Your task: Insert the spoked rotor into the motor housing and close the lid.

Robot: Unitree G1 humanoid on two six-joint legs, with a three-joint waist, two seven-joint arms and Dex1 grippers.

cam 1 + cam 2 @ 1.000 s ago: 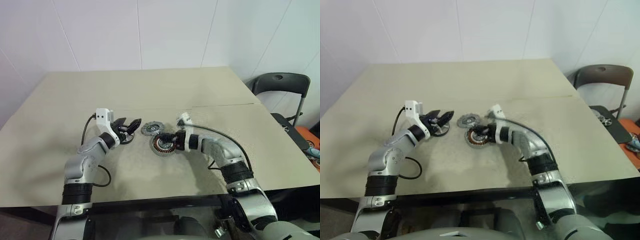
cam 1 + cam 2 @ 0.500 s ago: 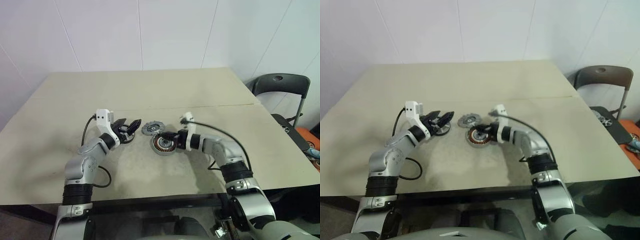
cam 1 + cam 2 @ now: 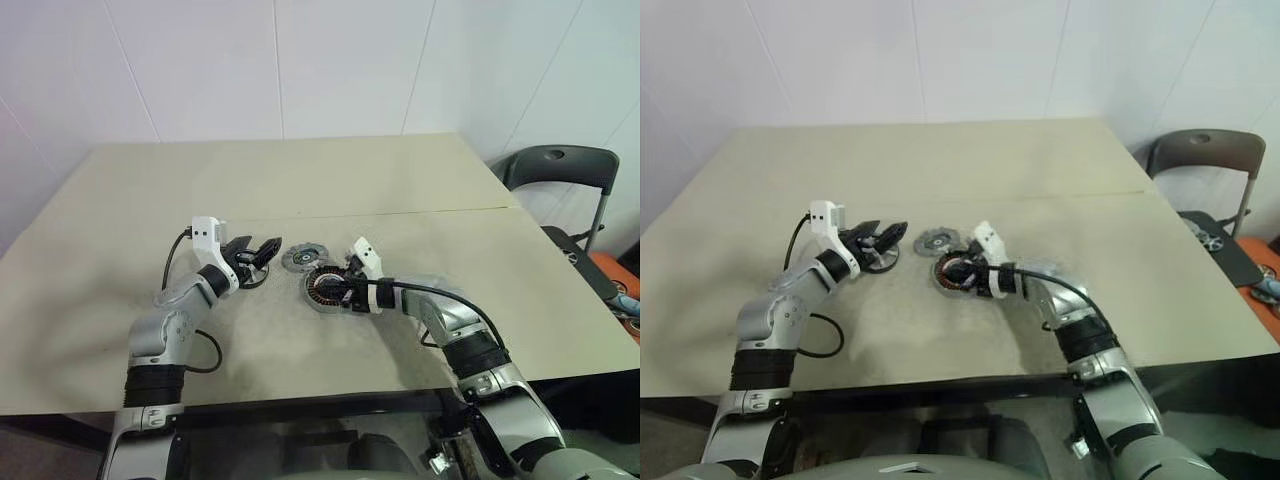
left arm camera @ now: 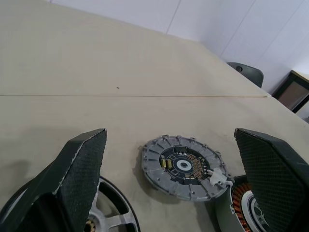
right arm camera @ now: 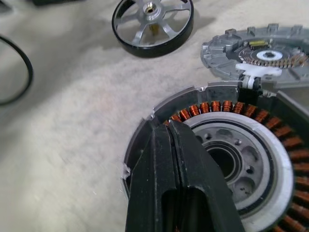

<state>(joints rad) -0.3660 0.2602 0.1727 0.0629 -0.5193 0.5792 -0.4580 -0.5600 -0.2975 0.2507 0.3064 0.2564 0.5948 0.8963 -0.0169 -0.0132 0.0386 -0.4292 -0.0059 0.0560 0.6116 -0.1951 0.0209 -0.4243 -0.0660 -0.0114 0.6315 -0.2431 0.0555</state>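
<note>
The motor housing [image 3: 322, 291], a silver ring with copper coils, lies mid-table. My right gripper [image 3: 333, 287] is shut with nothing in it. Its closed fingertips [image 5: 170, 128] sit over the housing's [image 5: 241, 159] rim at the coils. Just behind the housing, the grey lid [image 3: 303, 257] lies flat with its circuit face up. Left of the lid rests the spoked rotor [image 5: 152, 21], flat on the table. My left gripper [image 3: 256, 250] hovers open just above the rotor [image 4: 113, 212], its fingers [image 4: 82, 164] spread wide and pointing toward the lid [image 4: 182, 166].
A black cable [image 3: 205, 352] loops on the table [image 3: 300, 180] beside my left arm. A dark chair [image 3: 560, 165] stands off the table's right side. A seam runs across the tabletop behind the parts.
My right hand drew back a little from the housing, then pushed in again over its rim, staying shut. The left arm and the parts have not moved.
</note>
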